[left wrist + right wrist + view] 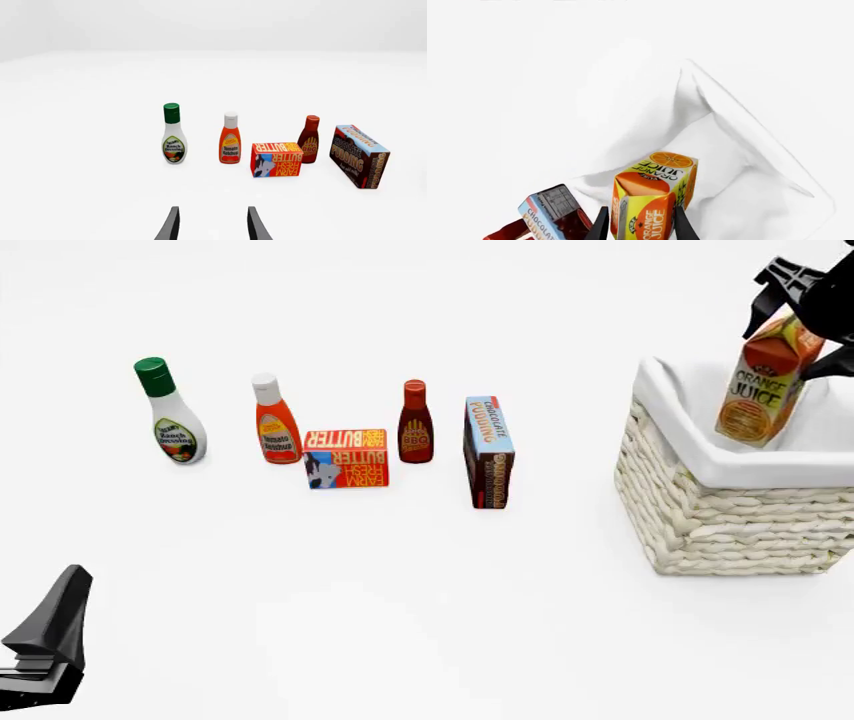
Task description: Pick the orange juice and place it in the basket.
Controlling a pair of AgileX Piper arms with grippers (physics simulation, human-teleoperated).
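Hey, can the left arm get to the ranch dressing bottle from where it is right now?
Probably yes. The left tool is open, and bare table lies between it and the ranch dressing bottle, which stands apart from the ketchup.

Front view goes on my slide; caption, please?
Right gripper holds the tall orange-and-yellow juice carton tilted over the white-lined woven wicker basket; left gripper idles.

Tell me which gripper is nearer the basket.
Right. The right gripper holds the orange juice over the basket; the left gripper sits far off at the table's near left.
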